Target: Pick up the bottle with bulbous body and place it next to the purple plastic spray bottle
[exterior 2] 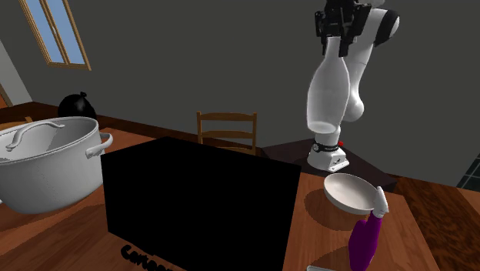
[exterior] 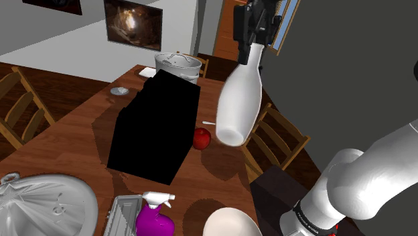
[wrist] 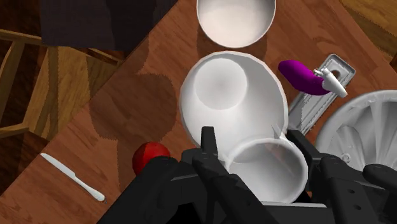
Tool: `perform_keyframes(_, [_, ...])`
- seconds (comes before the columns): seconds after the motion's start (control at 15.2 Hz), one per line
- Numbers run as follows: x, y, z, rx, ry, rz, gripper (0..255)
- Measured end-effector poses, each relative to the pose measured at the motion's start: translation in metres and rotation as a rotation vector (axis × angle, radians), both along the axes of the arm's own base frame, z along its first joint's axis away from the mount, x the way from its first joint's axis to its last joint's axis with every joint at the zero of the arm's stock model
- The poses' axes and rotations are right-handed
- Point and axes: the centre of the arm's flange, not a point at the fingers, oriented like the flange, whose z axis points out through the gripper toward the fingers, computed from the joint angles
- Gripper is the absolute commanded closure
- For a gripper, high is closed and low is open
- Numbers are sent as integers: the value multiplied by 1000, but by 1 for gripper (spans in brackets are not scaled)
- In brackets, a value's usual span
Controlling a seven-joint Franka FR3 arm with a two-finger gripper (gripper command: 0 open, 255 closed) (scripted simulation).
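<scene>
The wooden table [exterior: 74,134] carries a tall black block [exterior: 157,127], the biggest thing on it. In the shoulder view the block stands between a grey pot [exterior: 177,64] and the near end of the table. In the second exterior view it fills the foreground and hides much of the tabletop behind it. That view adds a black sack [exterior 2: 77,105] behind the pot and a window [exterior 2: 58,31] high on the wall. The shoulder view adds a large white ribbed object [exterior: 43,204] at its lower left and a grey tray [exterior: 120,214] just beside it.

The white arm [exterior: 362,181] reaches up from the stand, and the gripper [exterior: 252,44] is clenched on the neck of the white bulbous bottle [exterior: 240,100]. The bottle hangs tilted in the air, base lowest, well above the table. The wrist view looks down along the bottle, whose body covers the wood between the white bowl [wrist: 235,19] and the red apple [wrist: 149,158]. The purple spray bottle [wrist: 304,76] lies off to one side against the tray, apart from the held bottle. The same view adds a table knife [wrist: 70,177] lying near the apple.

By count there is one block, one pot, one bowl, one held bottle, one spray bottle, one apple and one knife. Two chairs show plainly in the shoulder view, one [exterior: 27,110] at its left and one [exterior: 281,134] at its right, below the hanging bottle
</scene>
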Motion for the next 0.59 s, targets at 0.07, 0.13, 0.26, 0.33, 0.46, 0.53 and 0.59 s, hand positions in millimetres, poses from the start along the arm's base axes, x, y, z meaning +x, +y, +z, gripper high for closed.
perform_keyframes(0.07, [-6, 11, 0, 0, 0, 0, 255])
perform_keyframes(0.13, [-13, 23, 1, 0, 0, 0, 255])
perform_keyframes(0.26, [-27, 48, 2, 1, 0, 0, 255])
perform_keyframes(0.33, [-35, 59, 0, 0, 0, 0, 255])
perform_keyframes(0.46, [-51, 77, 1, 0, 0, 0, 255])
perform_keyframes(0.53, [-57, 89, 2, 0, -1, 1, 255])
perform_keyframes(0.59, [-65, 103, 4, 0, 0, 1, 255])
